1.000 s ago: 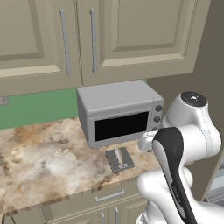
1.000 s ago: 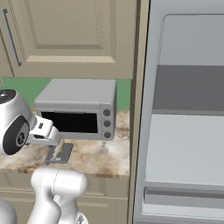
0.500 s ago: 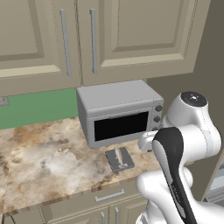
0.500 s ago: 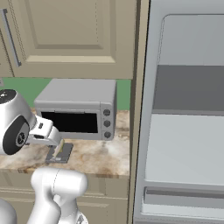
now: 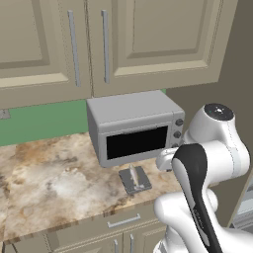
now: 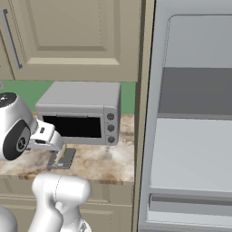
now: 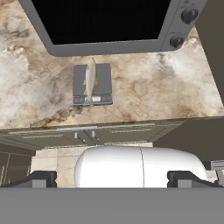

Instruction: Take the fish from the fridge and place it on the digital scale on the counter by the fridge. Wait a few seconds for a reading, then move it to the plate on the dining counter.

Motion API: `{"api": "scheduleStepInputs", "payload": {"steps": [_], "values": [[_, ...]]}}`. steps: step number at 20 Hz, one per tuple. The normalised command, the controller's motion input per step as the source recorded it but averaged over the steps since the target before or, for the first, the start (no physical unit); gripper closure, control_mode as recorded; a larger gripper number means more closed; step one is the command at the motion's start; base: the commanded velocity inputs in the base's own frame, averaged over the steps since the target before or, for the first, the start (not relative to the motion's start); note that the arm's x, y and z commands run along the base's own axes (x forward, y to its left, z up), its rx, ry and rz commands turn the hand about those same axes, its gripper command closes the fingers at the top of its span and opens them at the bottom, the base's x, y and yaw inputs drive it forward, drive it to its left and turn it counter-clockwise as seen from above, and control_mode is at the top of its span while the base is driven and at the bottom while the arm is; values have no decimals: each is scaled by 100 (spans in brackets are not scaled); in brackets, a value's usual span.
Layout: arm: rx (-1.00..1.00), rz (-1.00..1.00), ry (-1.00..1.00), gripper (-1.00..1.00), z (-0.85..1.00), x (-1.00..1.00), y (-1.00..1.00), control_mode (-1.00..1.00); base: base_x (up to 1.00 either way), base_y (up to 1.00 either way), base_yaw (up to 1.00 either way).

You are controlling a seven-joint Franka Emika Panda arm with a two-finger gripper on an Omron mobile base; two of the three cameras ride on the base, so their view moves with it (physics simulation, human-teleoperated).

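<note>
On the digital scale (image 7: 92,85) before the toaster oven (image 7: 118,24), the fish (image 7: 90,78), well apart from the spread, empty hand (image 7: 112,180).

The beige-brown marbled stone counter (image 5: 44,178) carries two things — a boxy grey toaster oven (image 5: 133,126) and, just before it, a small flat dark grey scale (image 7: 92,84).

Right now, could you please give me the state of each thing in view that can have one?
fish: lying lengthwise on the scale, not held.
digital scale: flat on the counter before the toaster oven, loaded with the fish.
toaster oven: door shut.
fridge: open, shelves showing.
upper cupboards: doors shut.
gripper: open, holding nothing, back from the scale.
</note>
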Motion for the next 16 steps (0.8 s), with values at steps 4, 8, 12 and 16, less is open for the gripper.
{"api": "scheduleStepInputs", "payload": {"steps": [4,8,12,16], "values": [[0,0,0,-100,0,0,0,-100,0,0,0],[0,0,0,-100,0,0,0,-100,0,0,0],[0,0,0,-100,0,0,0,-100,0,0,0],[0,0,0,-100,0,0,0,-100,0,0,0]]}}
